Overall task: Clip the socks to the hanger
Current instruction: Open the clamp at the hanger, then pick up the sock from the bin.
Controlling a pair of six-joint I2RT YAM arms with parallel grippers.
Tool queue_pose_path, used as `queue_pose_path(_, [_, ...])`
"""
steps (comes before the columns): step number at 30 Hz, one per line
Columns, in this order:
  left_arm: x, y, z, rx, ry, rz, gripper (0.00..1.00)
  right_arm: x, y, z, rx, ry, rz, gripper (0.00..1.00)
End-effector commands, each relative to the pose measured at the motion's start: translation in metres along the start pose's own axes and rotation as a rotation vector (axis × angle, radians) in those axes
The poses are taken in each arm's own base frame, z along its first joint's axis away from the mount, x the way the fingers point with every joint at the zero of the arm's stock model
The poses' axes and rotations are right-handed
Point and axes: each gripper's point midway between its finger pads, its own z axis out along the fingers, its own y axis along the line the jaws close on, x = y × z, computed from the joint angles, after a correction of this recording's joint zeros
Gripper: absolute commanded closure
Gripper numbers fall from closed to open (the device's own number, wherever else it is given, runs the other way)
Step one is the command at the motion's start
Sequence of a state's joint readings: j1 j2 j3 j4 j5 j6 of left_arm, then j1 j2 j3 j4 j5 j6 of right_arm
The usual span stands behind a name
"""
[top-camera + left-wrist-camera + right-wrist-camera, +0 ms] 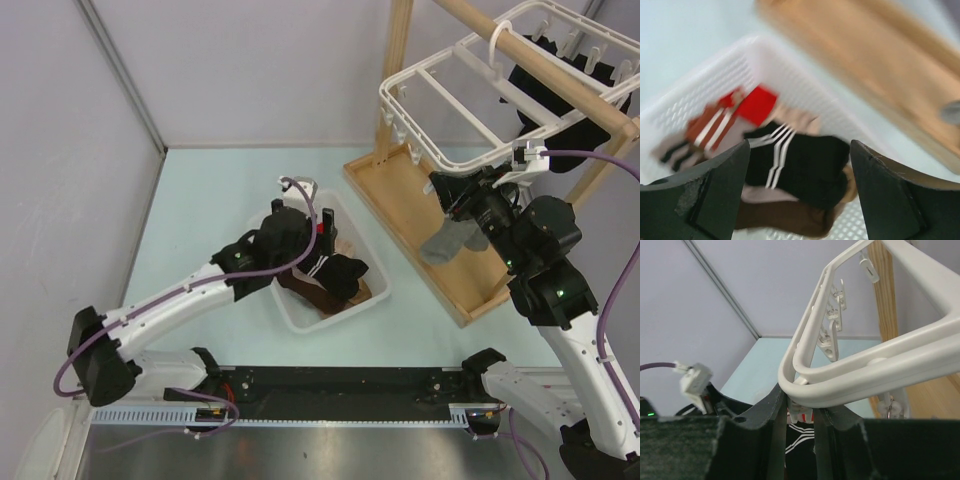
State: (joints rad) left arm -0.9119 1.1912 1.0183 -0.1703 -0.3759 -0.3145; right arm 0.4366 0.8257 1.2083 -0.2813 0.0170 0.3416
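The white hanger (412, 130) hangs from a wooden pole, with black socks (560, 90) clipped at its far side. My right gripper (462, 200) is at the hanger's near corner (880, 370), shut on a small white clip (802, 410) under the rim. A grey sock (447, 243) hangs just below it; what holds the sock is hidden. My left gripper (318, 240) is open and empty above the basket. Between its fingers lies a black sock with white stripes (810, 160) on a brown sock (785, 215).
The white slotted basket (300, 315) holds several socks, some red and beige, and shows in the left wrist view (790, 85). The wooden rack's pole (540, 65) and base board (400, 200) stand at the right. Grey walls close the back and left.
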Motion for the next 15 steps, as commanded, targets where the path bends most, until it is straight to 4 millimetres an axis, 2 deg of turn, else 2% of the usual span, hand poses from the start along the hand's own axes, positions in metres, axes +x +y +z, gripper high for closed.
queue_pose_path(1, [0.051, 0.048, 0.007, -0.294, 0.196, -0.175, 0.16, -0.003, -0.015, 0.002, 0.072, -0.012, -0.032, 0.87])
queue_pose_path(2, [0.050, 0.050, 0.010, -0.321, 0.200, -0.192, 0.18, -0.003, -0.016, 0.001, 0.073, -0.012, -0.035, 0.87])
queue_pose_path(4, [0.064, 0.059, 0.018, -0.390, 0.251, -0.158, 0.19, -0.003, -0.017, 0.001, 0.080, -0.012, -0.039, 0.87])
queue_pose_path(6, [0.060, 0.062, 0.027, -0.408, 0.271, -0.148, 0.22, -0.002, -0.018, 0.001, 0.082, -0.007, -0.040, 0.87])
queue_pose_path(7, [0.072, 0.064, 0.036, -0.420, 0.311, -0.131, 0.24, -0.003, -0.018, 0.001, 0.084, -0.010, -0.040, 0.87])
queue_pose_path(8, [0.070, 0.063, 0.041, -0.420, 0.320, -0.122, 0.27, -0.003, -0.018, 0.000, 0.082, -0.011, -0.039, 0.87])
queue_pose_path(10, [0.081, 0.068, 0.055, -0.449, 0.363, -0.088, 0.31, -0.002, -0.018, 0.000, 0.085, -0.008, -0.040, 0.87])
queue_pose_path(12, [0.092, 0.074, 0.062, -0.475, 0.413, -0.061, 0.38, -0.003, -0.019, -0.001, 0.090, -0.012, -0.041, 0.87])
queue_pose_path(13, [0.089, 0.072, 0.067, -0.477, 0.416, -0.061, 0.40, -0.003, -0.019, -0.001, 0.089, -0.010, -0.042, 0.87])
queue_pose_path(14, [0.103, 0.076, 0.072, -0.499, 0.458, -0.034, 0.44, -0.003, -0.019, -0.001, 0.089, -0.011, -0.042, 0.87])
queue_pose_path(15, [0.105, 0.078, 0.075, -0.509, 0.467, -0.027, 0.45, -0.003, -0.019, -0.002, 0.089, -0.010, -0.044, 0.87])
